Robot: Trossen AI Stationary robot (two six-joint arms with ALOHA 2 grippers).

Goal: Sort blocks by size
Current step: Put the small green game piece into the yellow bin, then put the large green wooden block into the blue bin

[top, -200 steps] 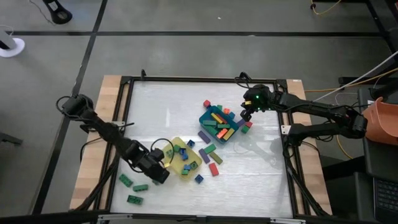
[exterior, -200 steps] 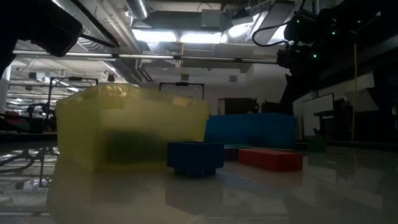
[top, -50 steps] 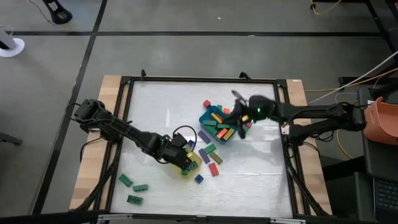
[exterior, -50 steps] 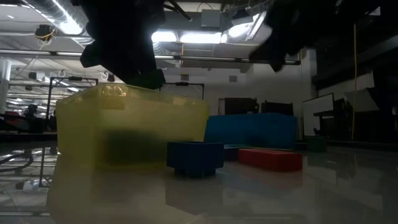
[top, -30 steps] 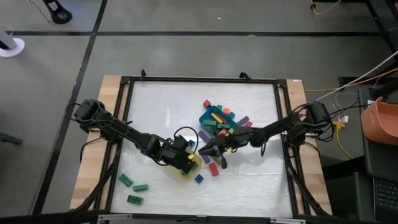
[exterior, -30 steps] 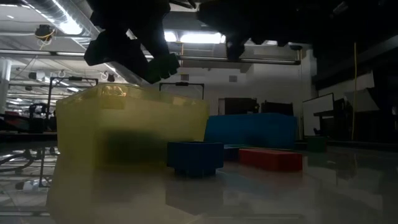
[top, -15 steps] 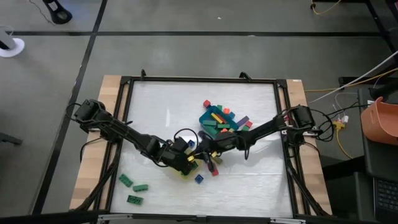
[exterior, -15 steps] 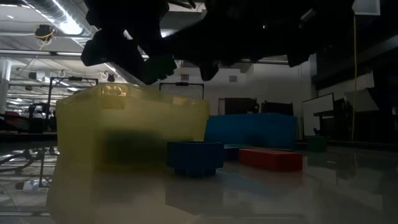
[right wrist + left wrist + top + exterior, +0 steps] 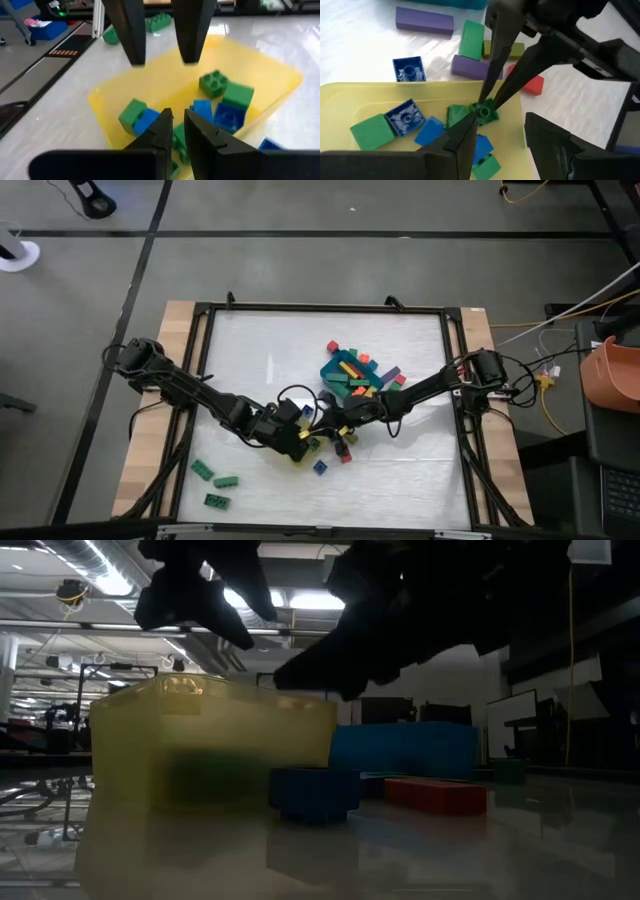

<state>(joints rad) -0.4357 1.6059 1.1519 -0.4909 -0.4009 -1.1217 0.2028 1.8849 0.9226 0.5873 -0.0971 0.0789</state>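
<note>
The yellow tray (image 9: pixel 296 457) (image 9: pixel 365 92) holds several short blocks, among them a green cube (image 9: pixel 369 131), a blue one (image 9: pixel 406 114) and a studded green one (image 9: pixel 486 112). My left gripper (image 9: pixel 303 440) (image 9: pixel 162 61) hangs open over the tray with nothing between its fingers. My right gripper (image 9: pixel 328 430) (image 9: pixel 482 105) is slightly open and reaches slanting down into the tray from the table's right, its tips level with the tray's rim (image 9: pixel 285 680). Longer bars lie in the teal-blue tray (image 9: pixel 350 375). My right gripper's slightly parted tips stand right at the studded green block (image 9: pixel 490 116) in the yellow tray; I cannot tell whether they touch it.
Between the trays, loose on the table, lie a purple bar (image 9: pixel 424 20), a green bar (image 9: pixel 471 40), a red block (image 9: pixel 345 452) and a blue cube (image 9: pixel 319 467). Green blocks (image 9: pixel 215 482) lie near the table's near left corner. The two arms meet over the yellow tray.
My right gripper, still slightly open, has gone toward the table's left and down, from beside the red block to the yellow tray, under my left gripper. The green block that showed at my left gripper in the low view no longer shows there.
</note>
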